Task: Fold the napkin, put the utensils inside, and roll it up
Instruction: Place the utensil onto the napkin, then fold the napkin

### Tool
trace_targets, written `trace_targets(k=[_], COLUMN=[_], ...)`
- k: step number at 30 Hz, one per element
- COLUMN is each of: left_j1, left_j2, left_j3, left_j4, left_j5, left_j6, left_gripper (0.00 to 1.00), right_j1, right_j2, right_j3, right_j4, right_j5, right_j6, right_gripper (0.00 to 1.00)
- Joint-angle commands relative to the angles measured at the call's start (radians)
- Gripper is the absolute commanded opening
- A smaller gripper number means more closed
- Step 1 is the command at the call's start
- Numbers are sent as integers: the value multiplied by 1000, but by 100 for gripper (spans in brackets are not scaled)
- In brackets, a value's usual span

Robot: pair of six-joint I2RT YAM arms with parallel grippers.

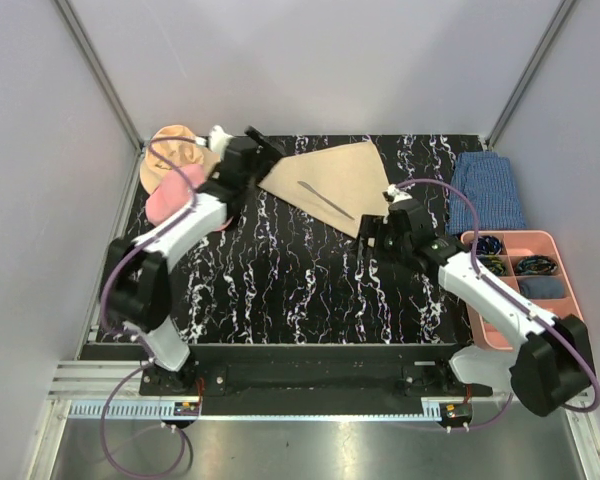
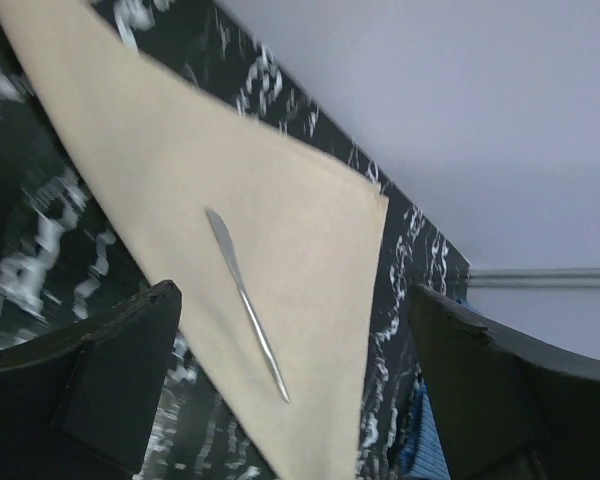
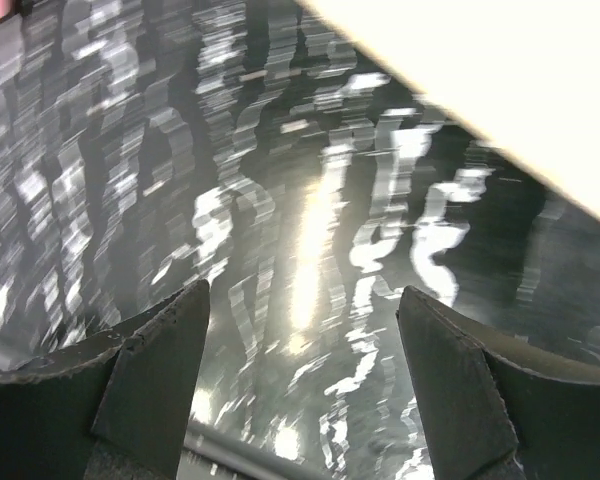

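The left gripper (image 1: 265, 145) stands wide, its 2 fingers (image 2: 120, 380) far apart and holding nothing. Just ahead of it and below lies the napkin (image 1: 325, 180), folded flat into a tan triangle on the black marbled counter (image 1: 280, 290). 1 thin grey utensil (image 1: 325, 198) rests on the cloth. In the left wrist view it runs slantwise across the napkin, between the 2 fingers, touching neither. Behind this gripper, beside the arm, sit a tan hat (image 1: 175, 150) and a pink one (image 1: 165, 205).

The right gripper (image 1: 373, 238) is also spread wide and empty, pointed down at bare counter. The near corner of the napkin lies just beyond its fingertips (image 3: 160, 370), off to 1 side, and only the pale edge (image 3: 520, 80) shows in its wrist view, which is blurred. Well behind this gripper, along the arm, are a blue checked cloth (image 1: 490, 190) and a pink tray (image 1: 572, 285) of small items.
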Motion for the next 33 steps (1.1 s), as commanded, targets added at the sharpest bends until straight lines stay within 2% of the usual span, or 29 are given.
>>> trace_targets(k=[1, 3, 4, 6, 7, 10, 13, 18, 25, 33], left_j1=[131, 169, 192, 202, 206, 213, 216, 228, 228, 228], left_j2=[-230, -271, -302, -323, -339, -371, -371, -363, -426, -422], left_j3=[-29, -40, -40, -43, -51, -121, -157, -114, -150, -149], left_j4=[-108, -194, -235, -355, -384, -431, -434, -457, -464, -469], left_j5=[245, 337, 392, 419, 427, 411, 397, 502, 414, 414], left_j6=[383, 463, 555, 641, 713, 781, 803, 798, 823, 821], left_gripper=[98, 98, 98, 98, 98, 98, 99, 98, 99, 99], right_j1=[-101, -182, -208, -283, -306, -385, -428, -454, -463, -468], right_j2=[83, 108, 120, 125, 122, 115, 141, 218, 246, 252], right_j3=[50, 53, 48, 35, 15, -17, -24, -18, -60, -94], right_j4=[-18, -24, -24, -31, -31, -36, -38, -36, -33, -16], right_j5=[88, 93, 99, 116, 117, 116, 128, 153, 165, 185], right_j6=[91, 100, 112, 132, 138, 149, 152, 148, 137, 144], right_gripper=[84, 84, 84, 84, 84, 84, 83, 79, 70, 65])
